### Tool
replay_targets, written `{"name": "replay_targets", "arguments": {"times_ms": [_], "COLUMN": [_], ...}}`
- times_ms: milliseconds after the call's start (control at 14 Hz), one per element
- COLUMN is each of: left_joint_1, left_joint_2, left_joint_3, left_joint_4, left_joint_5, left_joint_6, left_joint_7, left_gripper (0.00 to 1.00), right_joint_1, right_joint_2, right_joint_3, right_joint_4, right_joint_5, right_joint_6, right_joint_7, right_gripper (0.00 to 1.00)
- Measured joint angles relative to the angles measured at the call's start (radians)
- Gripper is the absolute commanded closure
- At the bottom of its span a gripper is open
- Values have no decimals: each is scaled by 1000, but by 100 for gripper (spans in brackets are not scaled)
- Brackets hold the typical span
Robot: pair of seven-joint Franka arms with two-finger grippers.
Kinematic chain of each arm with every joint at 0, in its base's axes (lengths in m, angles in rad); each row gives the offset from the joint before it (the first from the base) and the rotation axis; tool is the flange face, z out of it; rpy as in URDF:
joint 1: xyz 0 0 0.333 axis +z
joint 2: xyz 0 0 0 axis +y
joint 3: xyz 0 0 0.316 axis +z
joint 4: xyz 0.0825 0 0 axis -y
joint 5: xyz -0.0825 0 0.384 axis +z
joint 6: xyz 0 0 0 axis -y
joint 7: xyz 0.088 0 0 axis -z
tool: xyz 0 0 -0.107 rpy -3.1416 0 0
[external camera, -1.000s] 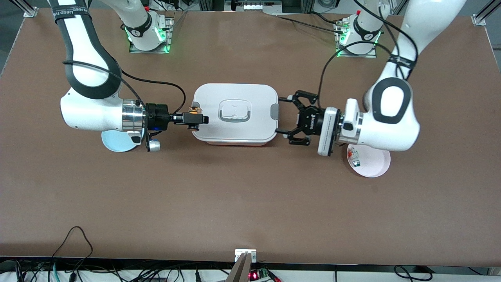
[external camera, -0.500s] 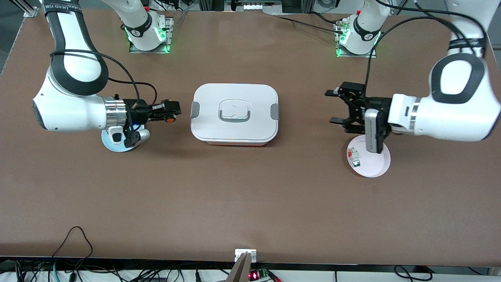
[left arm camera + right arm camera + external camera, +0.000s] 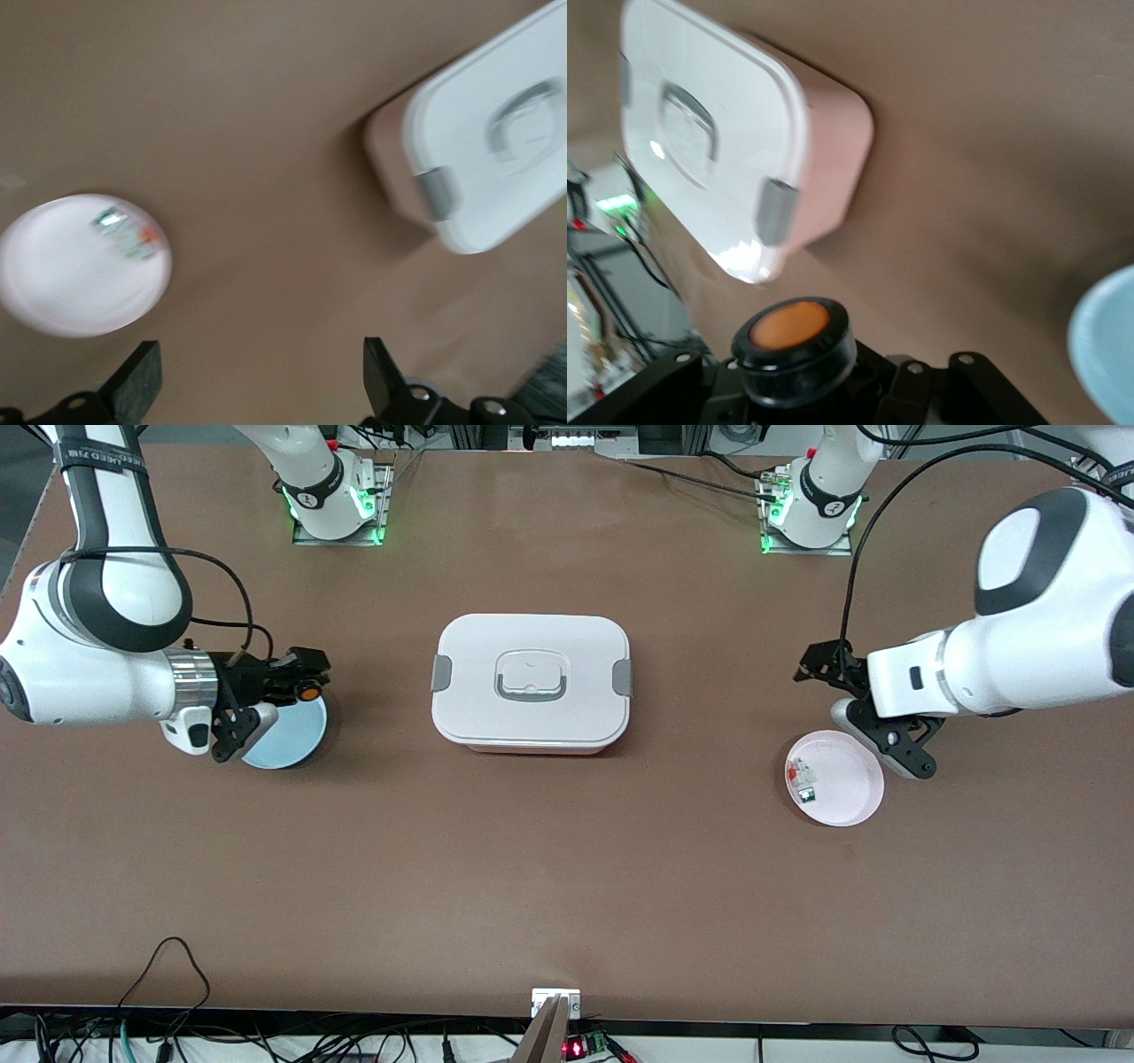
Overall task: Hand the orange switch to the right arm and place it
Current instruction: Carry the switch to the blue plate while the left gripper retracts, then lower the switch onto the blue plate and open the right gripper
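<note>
The right tool (image 3: 306, 677) grips the orange switch (image 3: 309, 688) over the blue plate's (image 3: 288, 737) edge, orange cap facing the front camera. The left tool (image 3: 873, 708) hangs spread wide and empty beside the pink plate (image 3: 849, 790), partly hidden by its wrist.

Right gripper (image 3: 306, 676) holds the orange switch (image 3: 309, 688) over the blue plate's (image 3: 288, 737) edge.

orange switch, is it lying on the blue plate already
No, the orange switch is clamped in the right gripper above the blue plate, not resting on it.
</note>
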Motion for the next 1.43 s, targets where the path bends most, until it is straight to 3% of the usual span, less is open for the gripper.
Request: {"name": "replay_targets", "arguments": {"times_ms": [143,286,571,1000,1214,1357,1429], "left_joint_1": [-42,-65,-62,-33,23,24,10], "left_joint_2": [0,0,0,-41,-47,-80,-112], "left_joint_3": [0,0,4,8,25,85,135], "left_joint_4": [4,22,81,109,102,50,5], "left_joint_5": [169,229,236,226,164,154,151], "left_joint_6": [-65,-115,-198,-302,-269,-156,-86], "left_joint_7": [-25,-45,-54,-174,-178,-180,-180], "left_gripper": [0,0,0,0,0,0,0], "right_joint_1": [-37,-72,-99,-116,-116,-116,-116], "right_joint_2": [4,11,22,25,37,59,70], "right_joint_3": [-1,-2,-2,-1,0,4,5], "right_joint_4": [-20,-48,-134,-331,-411,-434,-436], "right_joint_5": [-70,-120,-229,-245,-245,-245,-245], "right_joint_6": [3,32,190,581,769,846,869], "right_joint_7": [-93,-184,-391,-782,-912,-966,-981], "right_gripper": [92,92,92,93,93,91,82]}}
